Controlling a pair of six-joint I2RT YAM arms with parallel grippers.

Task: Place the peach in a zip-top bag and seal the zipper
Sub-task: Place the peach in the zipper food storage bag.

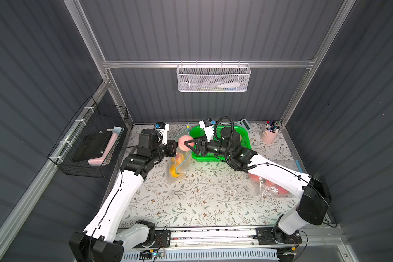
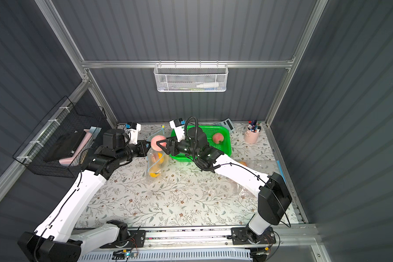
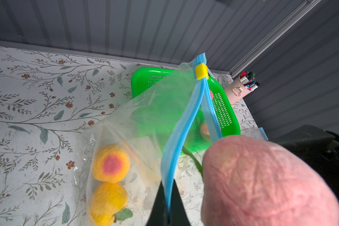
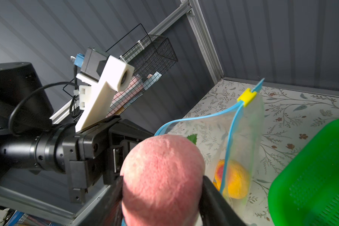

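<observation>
Pink peach [image 1: 183, 142] was off the table, clamped in the right gripper [image 1: 187, 145] at the open mouth of the zip-top bag [image 1: 179, 163], which trailed to its 6 o'clock. Left gripper [image 3: 167, 212] pinched tight on the bag's blue zipper edge [image 3: 184, 125]. Green tray [image 1: 244, 138] at peach's 3 o'clock.

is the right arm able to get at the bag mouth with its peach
Probably yes: the left gripper pinches the rim of the zip-top bag, the mouth gapes, and the peach in the right gripper is beside it, nothing between.

Soft overhead light, tabletop [image 1: 204, 172] glare, out-of-focus close-up peach [image 3: 262, 185].
</observation>
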